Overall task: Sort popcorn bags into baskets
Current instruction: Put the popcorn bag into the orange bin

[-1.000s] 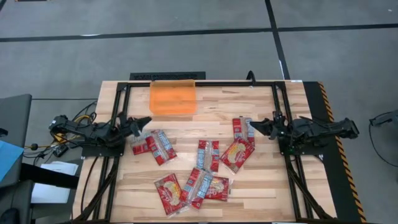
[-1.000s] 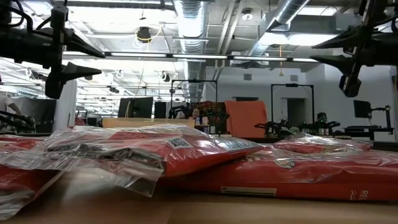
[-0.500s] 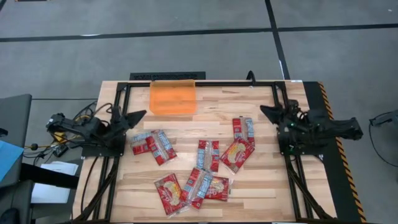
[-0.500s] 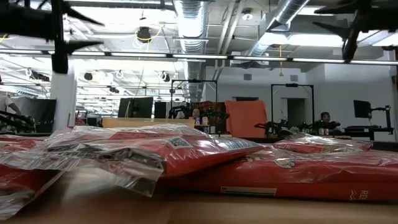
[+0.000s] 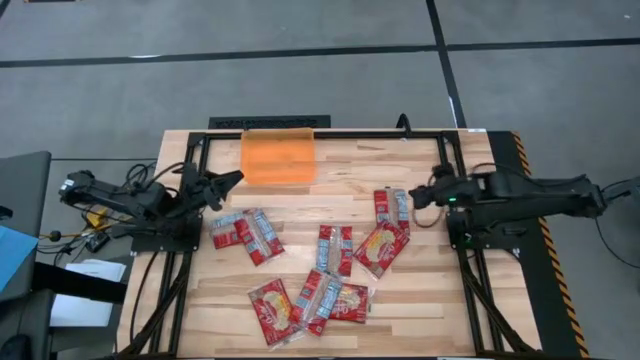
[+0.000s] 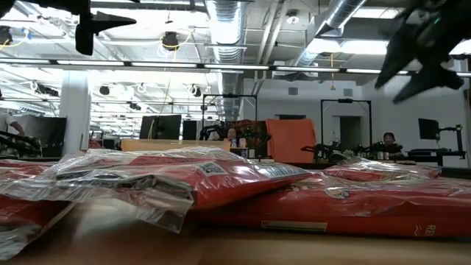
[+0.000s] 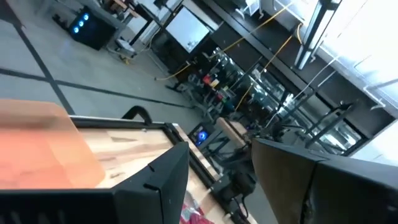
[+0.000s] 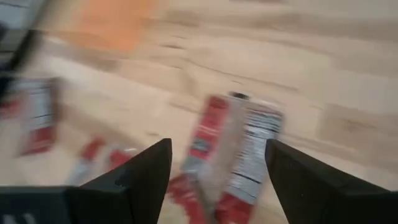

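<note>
Hovering with fingers parted, our right tool faces a popcorn bag lying flat on the counter just beside it. We should drop squarely, pinching one edge. Far across sits the orange basket, near our left tool, also spread.

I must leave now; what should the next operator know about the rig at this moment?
Left claw: open, empty, in the air at the table's left side, near the orange basket.
Right claw: open, empty, above the right side, beside the nearest popcorn bag.
Popcorn bags: all lying on the table, none in the basket, as far as the high view shows. Two lie near the left arm; a cluster lies toward the front.
Done: nothing sorted.
Left: every bag.
</note>
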`<state>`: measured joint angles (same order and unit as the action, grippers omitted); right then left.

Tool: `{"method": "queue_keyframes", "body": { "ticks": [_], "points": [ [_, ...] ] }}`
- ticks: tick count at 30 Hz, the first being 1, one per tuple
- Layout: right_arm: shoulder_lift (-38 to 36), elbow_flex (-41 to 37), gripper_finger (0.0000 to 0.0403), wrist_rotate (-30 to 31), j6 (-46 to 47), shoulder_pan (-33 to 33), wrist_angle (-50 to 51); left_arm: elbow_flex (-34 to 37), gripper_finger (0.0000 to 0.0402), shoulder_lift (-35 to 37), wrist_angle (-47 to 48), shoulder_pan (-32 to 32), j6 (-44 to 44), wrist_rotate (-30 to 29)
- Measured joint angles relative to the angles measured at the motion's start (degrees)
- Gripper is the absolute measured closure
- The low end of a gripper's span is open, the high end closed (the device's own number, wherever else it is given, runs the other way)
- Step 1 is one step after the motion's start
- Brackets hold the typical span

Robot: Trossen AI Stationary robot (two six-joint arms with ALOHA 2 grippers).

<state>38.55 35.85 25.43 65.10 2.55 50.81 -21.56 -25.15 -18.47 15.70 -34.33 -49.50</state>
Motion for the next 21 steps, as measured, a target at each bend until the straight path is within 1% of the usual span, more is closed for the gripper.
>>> {"method": "queue_keyframes", "body": {
  "ticks": [4, 6, 8, 12, 17, 19, 21],
  "points": [
    [8.9, -1.3, 0.0120, -0.4, 2.7, 3.3, -0.2, 0.0, 0.0235, -1.8, 0.2, 0.0, -1.6, 2.5],
    [12.5, -1.3, 0.0120, -1.7, 2.7, 5.0, -1.2, 0.0, 0.0232, -2.5, 0.2, 0.0, -2.6, 3.3],
    [15.7, -1.4, 0.0120, -3.7, 1.4, 6.5, -2.3, 0.0, 0.0220, -3.0, 0.2, 0.0, -3.0, 4.5],
    [20.6, -1.4, 0.0121, -8.3, -1.0, 8.4, -5.7, 0.0, 0.0173, -4.4, 0.1, 0.0, -4.5, 5.7],
    [24.8, -1.4, 0.0121, -10.8, -1.5, 10.7, -7.9, 0.0, 0.0101, -5.6, 0.2, 0.0, -4.2, 5.7],
    [25.7, -1.8, 0.0121, -11.6, -2.0, 11.6, -9.5, 0.0, 0.0081, -5.8, 0.2, 0.0, -4.3, 5.8],
    [26.0, -3.7, 0.0121, -13.3, -2.6, 12.5, -14.4, 0.0, 0.0068, -6.0, 0.6, 0.0, -4.4, 6.2]
  ]
}}
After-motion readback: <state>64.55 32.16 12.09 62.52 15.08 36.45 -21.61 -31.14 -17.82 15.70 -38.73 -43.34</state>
